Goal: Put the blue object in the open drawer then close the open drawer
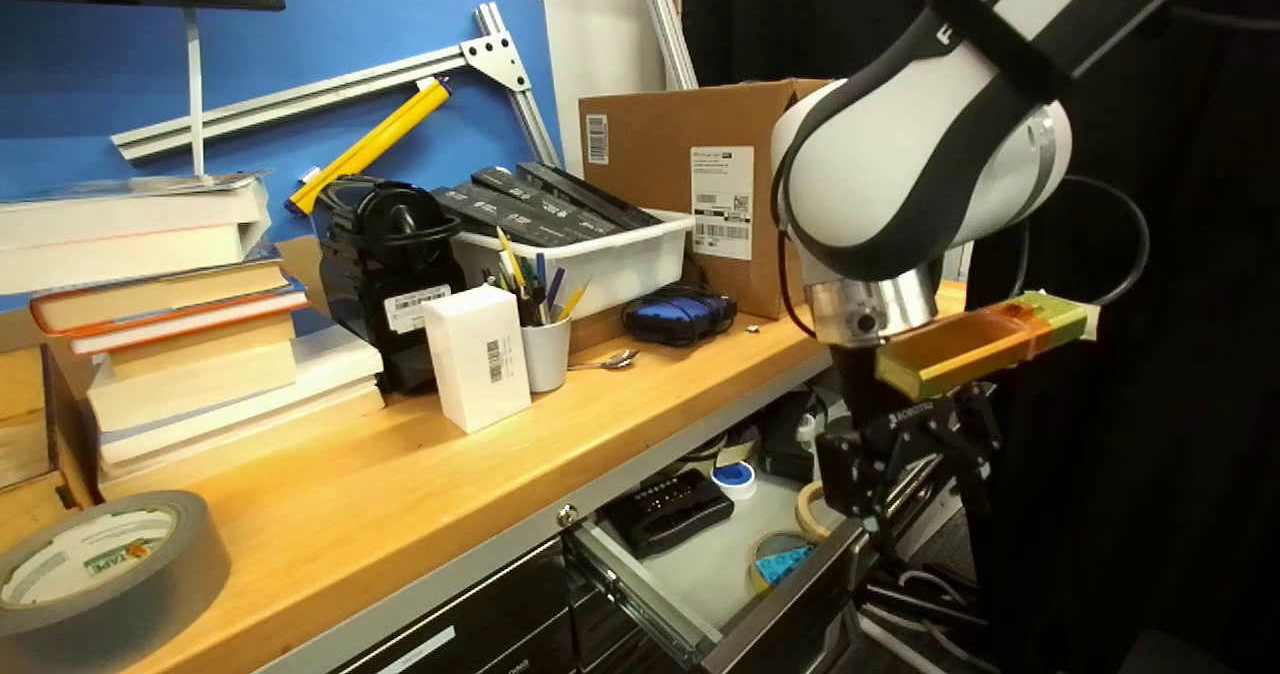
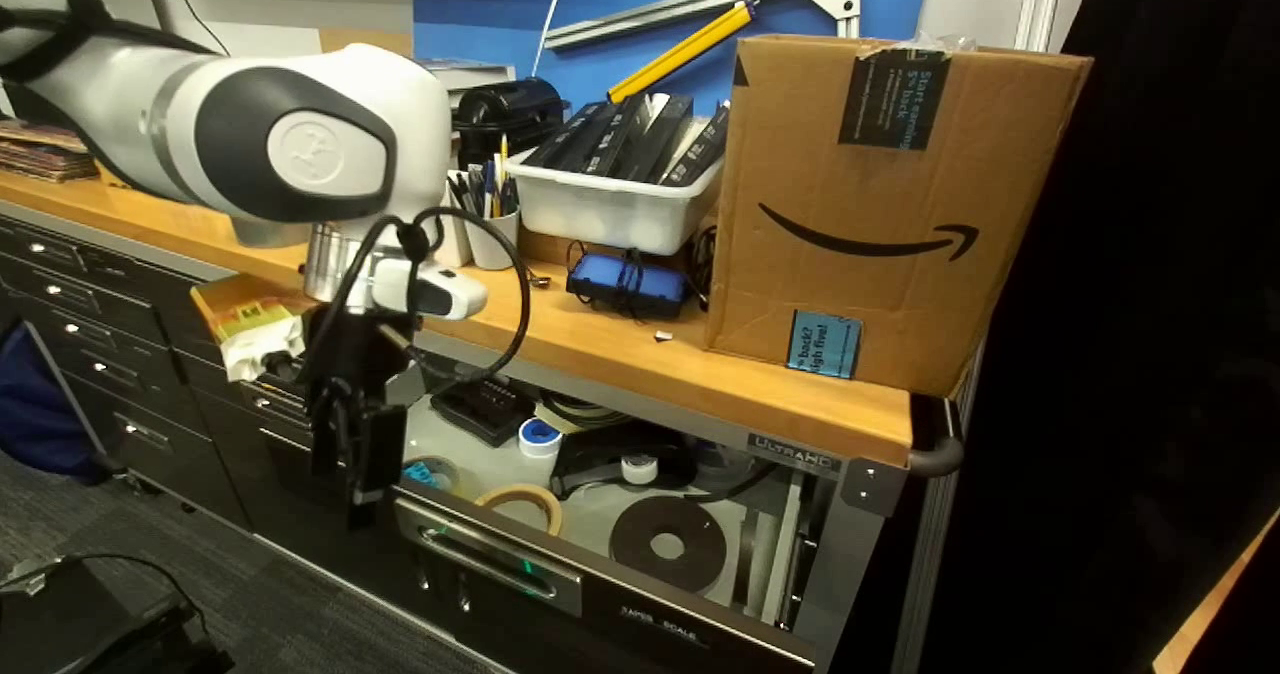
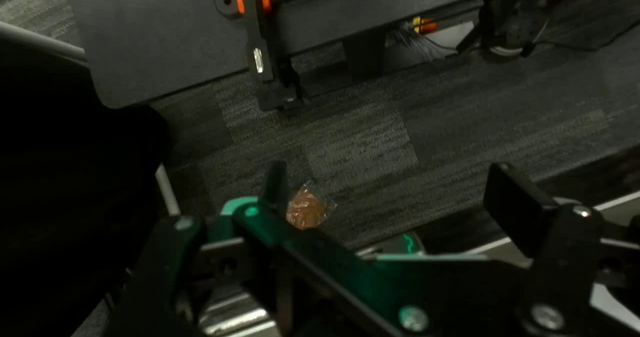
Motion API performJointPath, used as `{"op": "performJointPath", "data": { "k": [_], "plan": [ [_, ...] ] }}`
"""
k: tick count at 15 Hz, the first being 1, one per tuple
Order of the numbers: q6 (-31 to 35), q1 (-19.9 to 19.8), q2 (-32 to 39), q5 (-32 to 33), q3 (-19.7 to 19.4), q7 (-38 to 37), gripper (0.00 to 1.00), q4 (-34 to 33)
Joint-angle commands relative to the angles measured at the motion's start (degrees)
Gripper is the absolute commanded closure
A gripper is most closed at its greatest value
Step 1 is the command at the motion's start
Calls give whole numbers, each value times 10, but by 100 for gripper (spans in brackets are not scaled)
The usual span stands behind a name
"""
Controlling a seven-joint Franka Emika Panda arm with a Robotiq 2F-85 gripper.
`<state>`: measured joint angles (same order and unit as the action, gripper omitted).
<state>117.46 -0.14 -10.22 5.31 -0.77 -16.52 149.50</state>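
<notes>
The blue object (image 1: 785,563) is a small light-blue lumpy item lying inside the open drawer, within a roll of tape. It also shows in an exterior view (image 2: 424,474), partly cut off by the gripper and drawer front. The open drawer (image 1: 690,569) is pulled out below the wooden bench top; its dark front (image 2: 620,579) has a metal handle. My gripper (image 1: 922,502) is open and empty, pointing down at the drawer's front edge. In the wrist view the fingers (image 3: 390,184) are wide apart, with carpet floor beyond. The blue object is out of the wrist view.
The drawer also holds a black device (image 1: 670,509), a blue-and-white spool (image 2: 540,438), a tan tape ring (image 2: 522,506) and a dark roll (image 2: 668,544). On the bench stand a white box (image 1: 478,359), a pen cup (image 1: 547,354) and a cardboard box (image 2: 880,224).
</notes>
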Motion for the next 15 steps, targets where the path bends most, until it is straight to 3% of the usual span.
{"op": "performJointPath", "data": {
  "k": [1,3,7,10,15],
  "plan": [
    [12,-4,60,7,11,-5,0,14],
    [33,-3,100,17,12,-33,0,11],
    [158,6,142,50,7,-168,0,9],
    [212,14,162,79,0,-245,0,-8],
    [253,34,215,197,-20,-424,0,-89]
  ]
}}
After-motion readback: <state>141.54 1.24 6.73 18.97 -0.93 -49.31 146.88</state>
